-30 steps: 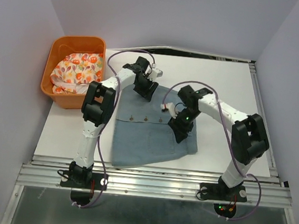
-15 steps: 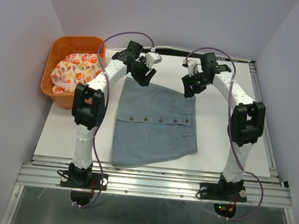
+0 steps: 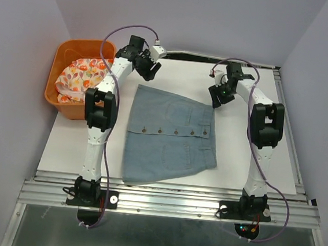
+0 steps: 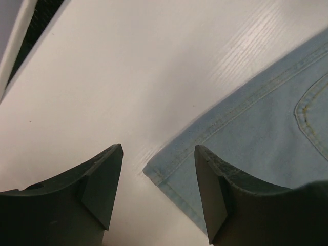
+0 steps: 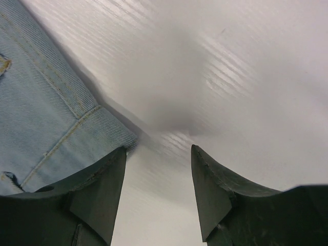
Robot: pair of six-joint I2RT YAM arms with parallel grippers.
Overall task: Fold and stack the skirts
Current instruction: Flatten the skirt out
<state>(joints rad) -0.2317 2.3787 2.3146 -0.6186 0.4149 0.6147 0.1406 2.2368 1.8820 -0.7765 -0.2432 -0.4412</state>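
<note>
Top external: the denim skirt (image 3: 167, 152) is laid flat at mid-table, with its button row (image 3: 169, 130) running 9-to-3 across the middle. Its outline is slightly taller than wide and flares toward 6 o'clock. Whether a fold is already in it cannot be told.

The left gripper (image 3: 150, 70) is held off the skirt's 11 o'clock corner and the right gripper (image 3: 217, 97) off the 1 o'clock corner. Each arm is therefore nearer its own far corner, and the far edge between them lies 9-to-3.

Left wrist: the left gripper (image 4: 158, 147) has its jaws apart and nothing is gripped. The denim corner (image 4: 266, 133) sits in the gap, nearer the left-hand finger, and the cloth spreads away toward 3 o'clock.

Right wrist: the right gripper (image 5: 158, 148) also has its jaws apart and is empty. The denim corner (image 5: 36, 102) is just at the left-hand finger, at 9 o'clock of the gap, and bare table (image 5: 230, 77) fills the rest.

Judged next: a corner pinch by both arms is suggested, followed by a pull toward 6 o'clock. The right gripper would first need shifting toward the cloth, since its gap is mostly over table.

Containers: the orange basket (image 3: 61, 106) stands at 10 o'clock of the denim, at the table's left edge. The floral skirt (image 3: 84, 77) is bundled inside it (unfolded, so that half of the task is judged not yet started).
</note>
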